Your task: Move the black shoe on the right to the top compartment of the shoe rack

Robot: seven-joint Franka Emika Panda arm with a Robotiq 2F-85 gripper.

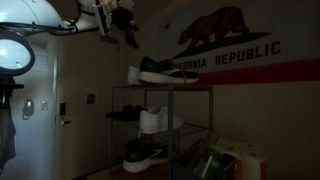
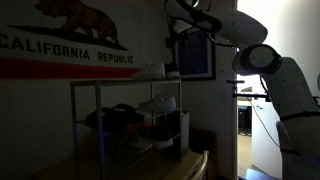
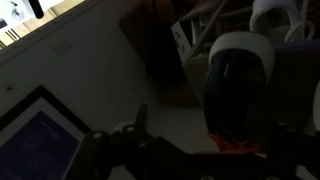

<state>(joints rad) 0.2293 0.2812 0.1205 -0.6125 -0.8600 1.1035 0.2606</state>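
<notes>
The scene is very dark. The black shoe [image 1: 165,70], with a thick white sole, lies on the top tier of the shoe rack [image 1: 205,88]. In the wrist view the shoe [image 3: 238,85] is seen from above, just ahead of the fingers. My gripper [image 1: 128,36] hangs above the left end of the top tier, apart from the shoe. It also shows over the rack [image 2: 75,110] in an exterior view [image 2: 180,42]. Its fingers [image 3: 205,135] look spread and hold nothing.
A pale item [image 1: 133,74] sits on the top tier beside the black shoe. The middle tier holds flat dark shoes [image 1: 122,115] and a white sneaker [image 1: 155,121]. Another dark shoe with a white sole [image 1: 145,156] lies on the bottom tier. A flag hangs on the wall [image 1: 230,45]. A door [image 1: 50,110] stands left of the rack.
</notes>
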